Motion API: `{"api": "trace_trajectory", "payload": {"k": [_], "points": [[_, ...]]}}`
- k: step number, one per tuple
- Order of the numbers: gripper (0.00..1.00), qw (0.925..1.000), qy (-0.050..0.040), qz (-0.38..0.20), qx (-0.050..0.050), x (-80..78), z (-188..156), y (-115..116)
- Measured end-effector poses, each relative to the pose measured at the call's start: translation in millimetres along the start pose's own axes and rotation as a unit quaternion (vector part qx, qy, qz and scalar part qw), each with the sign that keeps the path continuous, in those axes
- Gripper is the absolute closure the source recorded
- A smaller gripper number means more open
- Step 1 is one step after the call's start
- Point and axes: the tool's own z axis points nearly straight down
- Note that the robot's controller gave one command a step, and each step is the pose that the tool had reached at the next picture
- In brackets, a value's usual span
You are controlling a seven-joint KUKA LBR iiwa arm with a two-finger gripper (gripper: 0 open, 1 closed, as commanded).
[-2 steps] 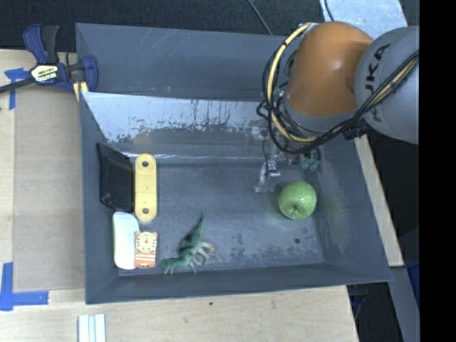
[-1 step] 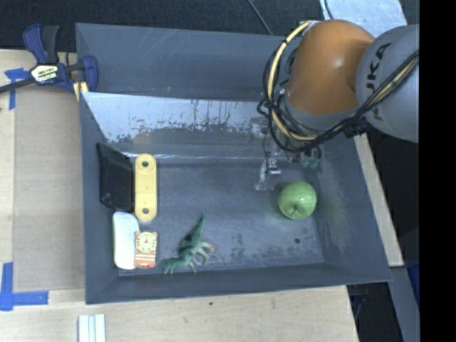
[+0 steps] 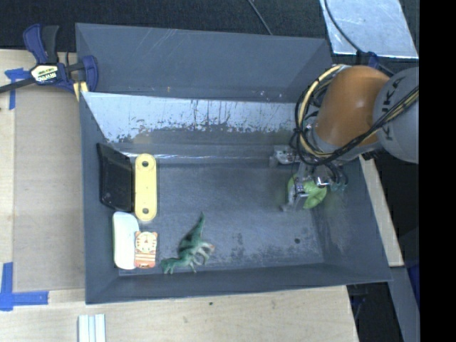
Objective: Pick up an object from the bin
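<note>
**Gripper [image 3: 308,193] low at the right side of the bin [image 3: 214,70]**
The claw pinches a small yellow-green object [image 3: 314,197]. Likely fault: the hold appears shallow and off-centre, so the object could slip out on lifting and drop to the floor.

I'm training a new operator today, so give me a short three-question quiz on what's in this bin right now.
1. True or false: the yellow bar touches the gripper.
2. Which thing lies nearest the gripper? A) white block B) small green thing C) black slab
3. What colour is the toy dinosaur on the bin floor?
Key: 1 false; 2 B; 3 green.
</note>
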Motion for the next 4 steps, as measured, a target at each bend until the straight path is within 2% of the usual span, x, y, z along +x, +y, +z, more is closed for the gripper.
{"api": "trace_trajectory", "payload": {"k": [1,2,3,4], "points": [[0.0,0.9952,-0.0099,-0.097,0.001,26.1,-60.7,-27.9],[0.0,0.9864,-0.0033,-0.164,0.001,-2.2,-30.7,-58.4],[0.0,0.9998,-0.0101,0.016,0.0,2.1,-0.9,-58.5],[1.0,0.9993,-0.0086,-0.036,0.001,-17.1,-3.3,-27.1]]}}
